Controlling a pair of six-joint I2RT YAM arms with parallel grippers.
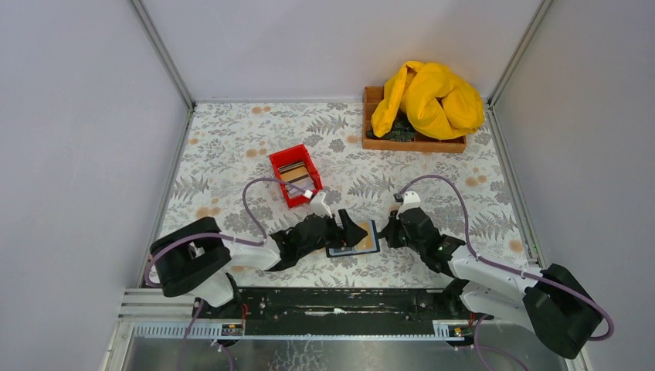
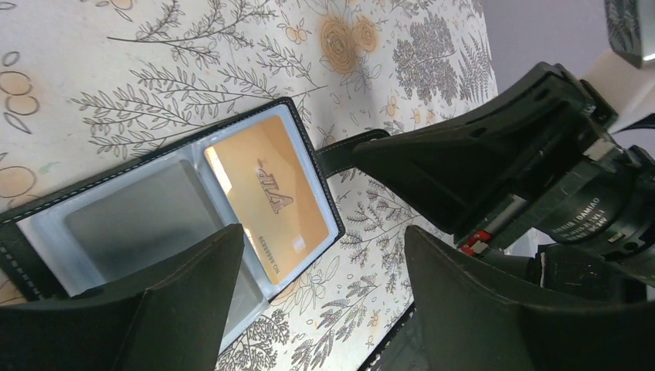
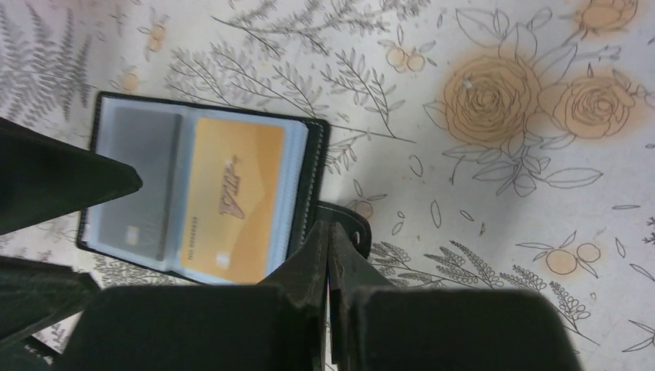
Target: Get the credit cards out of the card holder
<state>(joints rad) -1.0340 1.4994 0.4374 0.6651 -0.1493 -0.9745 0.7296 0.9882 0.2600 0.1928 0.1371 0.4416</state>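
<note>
The card holder lies open on the surface, near centre, gold card showing. The left claw gapes wide over it; the right claw looks pinched shut on its strap. If that pinch slips, the whole holder may drag along with the card.

A lab test booth: plain grey panels in aluminium framing.
</note>
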